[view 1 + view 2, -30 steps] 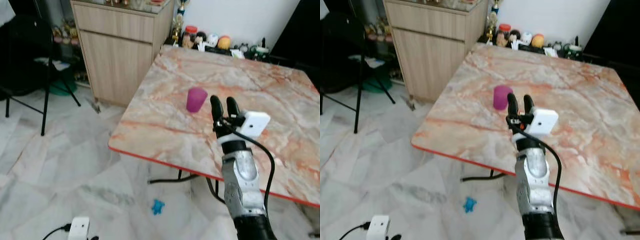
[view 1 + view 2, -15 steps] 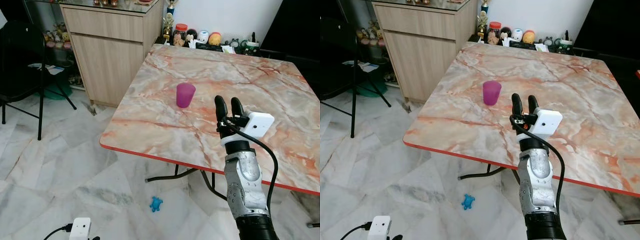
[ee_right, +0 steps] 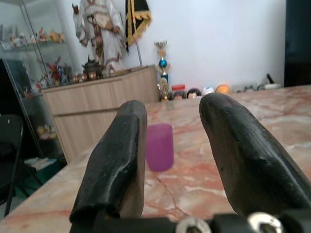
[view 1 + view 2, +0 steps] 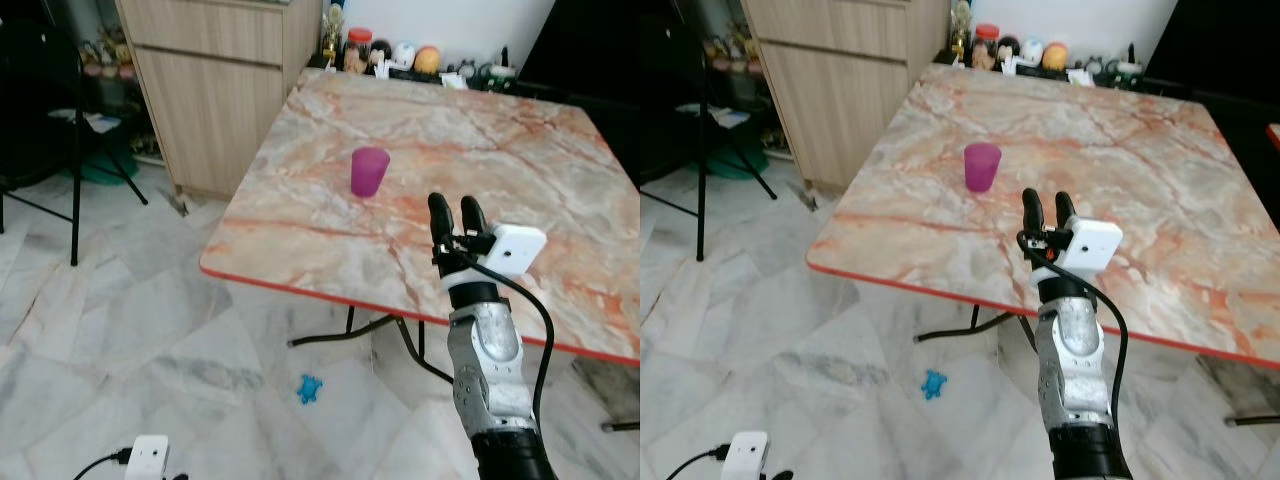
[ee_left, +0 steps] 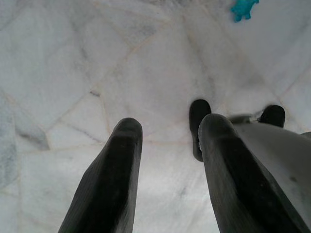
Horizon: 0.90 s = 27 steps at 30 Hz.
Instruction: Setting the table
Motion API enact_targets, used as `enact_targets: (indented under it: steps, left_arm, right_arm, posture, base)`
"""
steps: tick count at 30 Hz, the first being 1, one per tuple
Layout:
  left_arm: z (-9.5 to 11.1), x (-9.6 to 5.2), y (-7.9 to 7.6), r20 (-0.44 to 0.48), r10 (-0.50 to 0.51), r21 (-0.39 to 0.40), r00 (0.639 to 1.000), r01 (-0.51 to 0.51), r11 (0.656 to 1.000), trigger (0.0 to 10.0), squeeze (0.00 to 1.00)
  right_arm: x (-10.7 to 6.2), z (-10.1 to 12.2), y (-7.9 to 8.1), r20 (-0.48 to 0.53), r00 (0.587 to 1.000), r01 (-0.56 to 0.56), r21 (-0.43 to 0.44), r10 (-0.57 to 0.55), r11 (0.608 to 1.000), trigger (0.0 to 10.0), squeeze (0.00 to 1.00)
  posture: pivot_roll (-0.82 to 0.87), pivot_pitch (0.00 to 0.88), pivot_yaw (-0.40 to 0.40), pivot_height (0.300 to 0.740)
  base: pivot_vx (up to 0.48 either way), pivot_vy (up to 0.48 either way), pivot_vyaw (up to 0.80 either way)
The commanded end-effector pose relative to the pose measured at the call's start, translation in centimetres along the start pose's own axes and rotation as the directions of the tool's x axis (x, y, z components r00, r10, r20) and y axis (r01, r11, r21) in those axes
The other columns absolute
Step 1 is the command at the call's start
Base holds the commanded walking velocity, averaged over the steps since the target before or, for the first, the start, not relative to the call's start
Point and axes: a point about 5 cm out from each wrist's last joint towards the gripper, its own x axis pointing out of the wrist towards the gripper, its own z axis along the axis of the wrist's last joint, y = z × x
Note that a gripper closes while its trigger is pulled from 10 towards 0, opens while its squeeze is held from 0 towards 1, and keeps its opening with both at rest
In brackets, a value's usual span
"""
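A purple cup stands upright on the marble-patterned table, towards its near left part. My right gripper is raised over the table's near edge, fingers pointing forward, open and empty, to the right of the cup and closer to me. In the right wrist view the cup shows between the two black fingers, some way off. My left gripper hangs open over the floor with nothing between its fingers.
A wooden cabinet stands left of the table. Jars and small figures line the table's far edge. A black chair is at far left. A small blue toy lies on the marble floor.
The camera has shifted a little, so the table sits higher in view. My right gripper keeps its raised, open pose. The cup has not moved on the table.
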Motion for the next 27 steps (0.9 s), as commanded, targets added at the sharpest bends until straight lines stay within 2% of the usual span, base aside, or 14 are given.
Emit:
enact_targets:
  steps: [1,3,5,7,16,19,20,22,24,25,26,27]
  left_arm:
    - [-0.7,-0.2,0.2,-0.018,0.004,-0.001,1.0,-0.004,1.0,10.0,0.0]
    - [-0.7,-0.1,-0.1,-0.02,0.006,0.004,1.0,-0.006,1.0,10.0,0.0]
    - [-0.2,0.3,-1.4,-0.011,-0.008,0.008,1.0,0.008,1.0,10.0,0.0]
    - [0.0,0.4,-1.9,-0.007,-0.014,0.01,1.0,0.014,1.0,10.0,0.0]
    - [0.0,0.4,-2.2,-0.003,-0.013,0.009,1.0,0.013,1.0,10.0,0.0]
    - [-0.1,0.3,-1.7,-0.002,-0.006,0.008,1.0,0.006,1.0,10.0,0.0]
    - [-0.1,0.3,-1.7,-0.002,-0.006,0.008,1.0,0.006,1.0,10.0,0.0]
    - [-0.2,0.2,-1.4,-0.003,-0.002,0.008,1.0,0.002,1.0,10.0,0.0]
    - [-0.2,0.2,-1.4,-0.003,-0.001,0.008,1.0,0.001,1.0,10.0,0.0]
    - [-0.3,0.2,-1.4,-0.003,-0.001,0.009,1.0,0.001,1.0,10.0,0.0]
    - [-0.3,0.2,-1.4,-0.003,-0.001,0.009,1.0,0.001,1.0,10.0,0.0]
    - [-0.3,0.2,-1.4,-0.004,-0.002,0.01,1.0,0.002,1.0,10.0,0.0]
  right_arm:
    - [0.0,0.2,-0.4,0.011,1.0,0.017,-0.006,-0.017,1.0,10.0,0.0]
    - [0.0,0.2,-0.5,0.01,1.0,0.027,-0.011,-0.027,1.0,10.0,0.0]
    - [0.0,0.2,-0.9,0.008,0.999,0.049,-0.016,-0.049,0.999,10.0,0.0]
    - [0.0,0.2,-1.0,0.007,0.998,0.054,-0.02,-0.054,0.998,10.0,0.0]
    - [-0.6,-0.5,-2.2,-0.024,0.992,0.123,-0.046,-0.124,0.991,10.0,0.0]
    - [-1.9,-1.3,-3.7,-0.052,0.97,0.23,-0.103,-0.236,0.968,10.0,0.0]
    - [-1.9,-1.3,-3.7,-0.052,0.97,0.23,-0.103,-0.236,0.968,10.0,0.0]
    - [-4.1,-1.7,-5.6,-0.053,0.93,0.351,-0.174,-0.365,0.92,10.0,0.0]
    - [-5.0,-1.8,-6.3,-0.052,0.91,0.393,-0.202,-0.411,0.897,10.0,0.0]
    - [-6.1,-2.0,-7.0,-0.058,0.891,0.428,-0.226,-0.45,0.875,10.0,0.0]
    - [-6.1,-2.0,-7.0,-0.058,0.891,0.428,-0.226,-0.45,0.875,10.0,0.0]
    - [-7.4,-2.1,-7.6,-0.062,0.87,0.461,-0.249,-0.489,0.852,10.0,0.0]
  posture:
    - [0.1,0.034,-0.056,0.74]
    - [0.1,0.034,-0.055,0.74]
    - [0.1,0.034,-0.056,0.74]
    - [0.1,0.034,-0.056,0.74]
    - [0.1,0.036,-0.058,0.74]
    - [0.11,0.036,-0.061,0.74]
    - [0.11,0.036,-0.061,0.74]
    - [0.11,0.036,-0.065,0.74]
    - [0.11,0.036,-0.065,0.74]
    - [0.11,0.035,-0.066,0.74]
    - [0.11,0.035,-0.066,0.74]
    - [0.11,0.034,-0.068,0.74]
  base:
    - [0.0,0.0,0.0]
    - [0.0,0.0,0.0]
    - [0.0,0.0,0.0]
    - [0.0,0.0,0.0]
    - [0.0,0.0,0.0]
    - [0.0,0.0,0.0]
    - [0.0,0.0,0.0]
    - [0.0,0.0,0.0]
    - [0.0,0.0,0.0]
    - [0.0,0.0,0.0]
    - [0.0,0.0,0.0]
    - [0.0,0.0,0.0]
